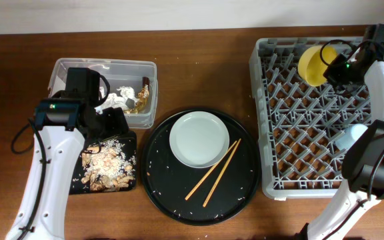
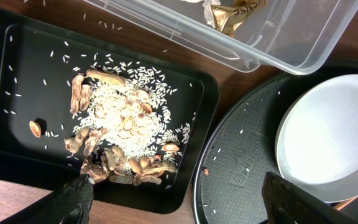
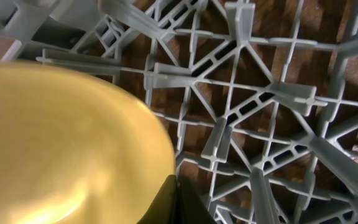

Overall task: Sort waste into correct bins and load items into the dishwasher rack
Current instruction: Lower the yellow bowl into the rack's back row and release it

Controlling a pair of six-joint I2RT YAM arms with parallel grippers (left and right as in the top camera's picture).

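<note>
My left gripper (image 1: 115,123) (image 2: 188,202) is open and empty, high over the edge of the black rectangular tray (image 1: 131,160) (image 2: 17,137). Food scraps with rice (image 1: 102,163) (image 2: 126,124) lie in the black tray. The clear tub (image 1: 105,63) (image 2: 291,43) holds tissue (image 1: 115,100) and a wrapper (image 1: 143,95) (image 2: 235,12). The plate (image 1: 199,139) (image 2: 334,130) and chopsticks (image 1: 213,172) lie on the round tray. My right gripper (image 1: 332,67) (image 3: 178,202) is shut on the rim of the yellow bowl (image 1: 312,65) (image 3: 61,137) over the rack's (image 1: 299,133) (image 3: 260,106) far corner. A blue cup (image 1: 347,138) sits in the rack. The pink cup is out of view.
The large round black tray (image 1: 165,187) (image 2: 241,162) lies between the bins and the rack, with stray rice grains on it. My right arm reaches over the rack's right side and hides part of it. Bare wooden table shows in front of the tray and bins.
</note>
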